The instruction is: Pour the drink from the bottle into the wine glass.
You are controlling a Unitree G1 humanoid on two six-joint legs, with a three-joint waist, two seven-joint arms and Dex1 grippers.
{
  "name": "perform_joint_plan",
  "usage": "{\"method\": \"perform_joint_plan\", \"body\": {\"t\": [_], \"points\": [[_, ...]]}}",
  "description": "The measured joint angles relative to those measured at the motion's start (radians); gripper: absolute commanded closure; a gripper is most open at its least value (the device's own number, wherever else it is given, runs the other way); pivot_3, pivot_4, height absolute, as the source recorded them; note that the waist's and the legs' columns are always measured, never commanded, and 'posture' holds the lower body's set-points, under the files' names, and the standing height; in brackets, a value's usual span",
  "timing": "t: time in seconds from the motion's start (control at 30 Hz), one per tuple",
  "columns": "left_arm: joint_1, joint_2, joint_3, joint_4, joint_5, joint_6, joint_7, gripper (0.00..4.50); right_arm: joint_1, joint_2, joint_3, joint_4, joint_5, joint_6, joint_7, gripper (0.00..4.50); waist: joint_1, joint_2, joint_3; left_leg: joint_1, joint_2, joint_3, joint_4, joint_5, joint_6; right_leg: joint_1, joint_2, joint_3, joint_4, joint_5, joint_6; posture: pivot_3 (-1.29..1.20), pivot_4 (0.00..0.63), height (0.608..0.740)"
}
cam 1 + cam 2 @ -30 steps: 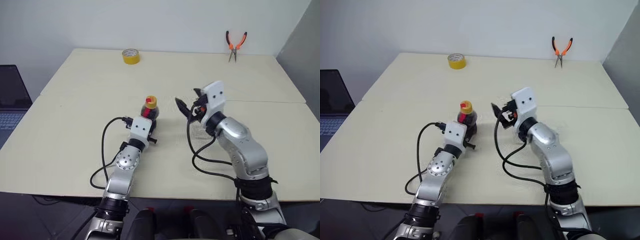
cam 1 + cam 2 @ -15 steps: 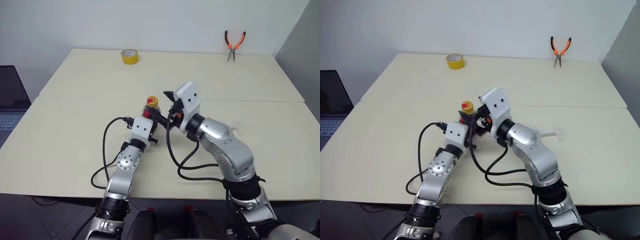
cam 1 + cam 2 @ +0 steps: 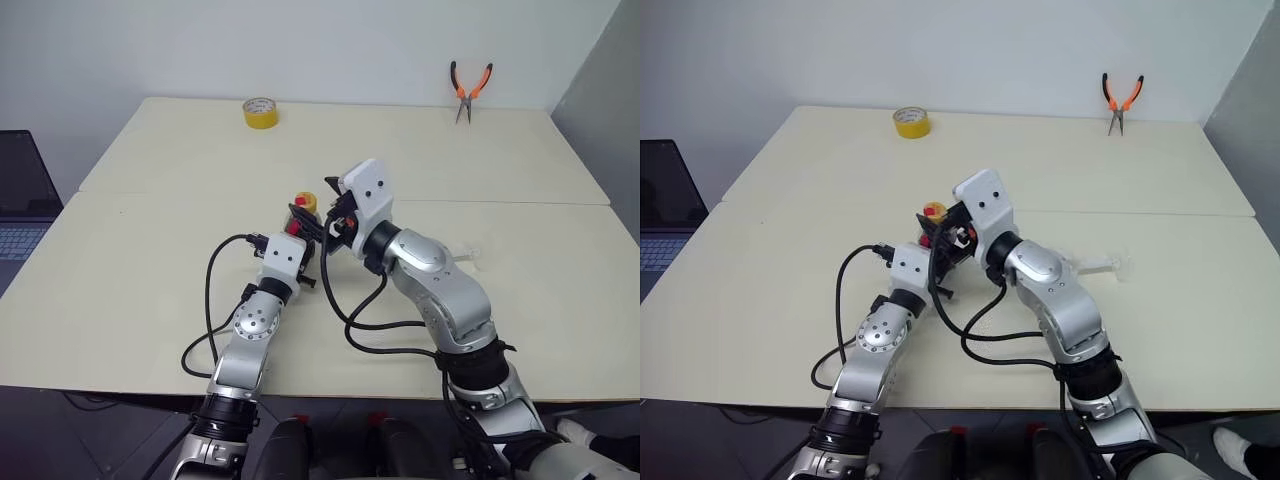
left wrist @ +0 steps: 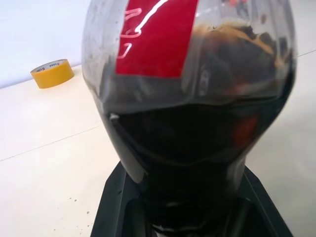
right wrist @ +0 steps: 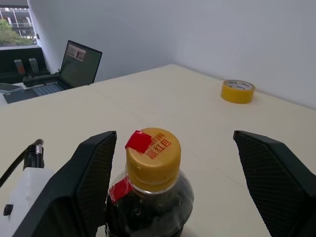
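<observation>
bottle [image 5: 150, 197]: upright on table [image 3: 150, 250], mid-front, full of drink [image 4: 192, 143]
left gripper [image 4: 192, 217]: clamped on bottle
right gripper [image 5: 170, 182]: fingers spread, flanking cap [image 5: 153, 158]
glass [image 3: 1095, 266]: apparently lying right
left: uncap, pour

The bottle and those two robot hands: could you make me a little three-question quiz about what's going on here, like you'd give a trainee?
1. True or false: the left hand is shut on the bottle.
2. Pick one. The right hand is: A) shut on the cap; B) open, one finger on each side of the yellow cap; C) resting flat on the table.
3. Fill in: at the table's far edge lie a yellow tape roll and orange-handled ____.

Key: 1 true. 2 B. 3 pliers.
</observation>
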Motion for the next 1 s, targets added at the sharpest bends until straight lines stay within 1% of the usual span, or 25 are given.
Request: {"method": "perform_joint_plan", "body": {"t": [0.4,0.57,0.73,0.9,1.0], "points": [[-0.002,0.000,-0.010,0.000,0.000,0.000,-0.001,3.52,0.067,-0.052,-0.008,-0.047,-0.003,0.015,0.007,0.46,0.000,0.000,0.000,0.000,0.000,0.000,0.000,0.000,0.000,0.000,0.000,0.000,0.000,0.000,0.000,0.00,0.150,0.740],[-0.002,0.002,-0.003,0.000,0.000,0.000,0.000,3.52,0.076,-0.071,-0.077,-0.060,0.005,0.033,-0.006,0.46,0.001,0.000,0.000,0.000,0.000,0.000,0.000,0.000,0.000,0.000,0.000,0.000,0.000,0.000,0.000,0.00,0.150,0.740],[-0.002,0.001,-0.003,0.000,0.000,0.000,0.000,3.52,0.077,-0.074,-0.087,-0.080,0.025,0.048,-0.013,0.46,-0.001,0.000,0.000,0.000,0.000,0.000,0.000,0.000,0.000,0.000,0.000,0.000,0.000,0.000,0.000,0.00,0.150,0.740],[-0.002,0.002,0.000,0.000,-0.001,0.000,0.000,3.52,0.087,-0.107,-0.088,-0.111,0.038,0.074,0.009,0.46,0.001,0.000,0.000,0.000,0.000,0.000,0.000,0.000,0.000,0.000,0.000,0.000,0.000,0.000,0.000,0.00,0.150,0.740],[-0.002,0.001,-0.001,0.000,-0.001,0.000,0.000,3.52,0.092,-0.115,-0.085,-0.138,0.074,0.110,0.034,0.46,0.000,0.000,0.000,0.000,0.000,0.000,0.000,0.000,0.000,0.000,0.000,0.000,0.000,0.000,0.000,0.00,0.150,0.740]]}}
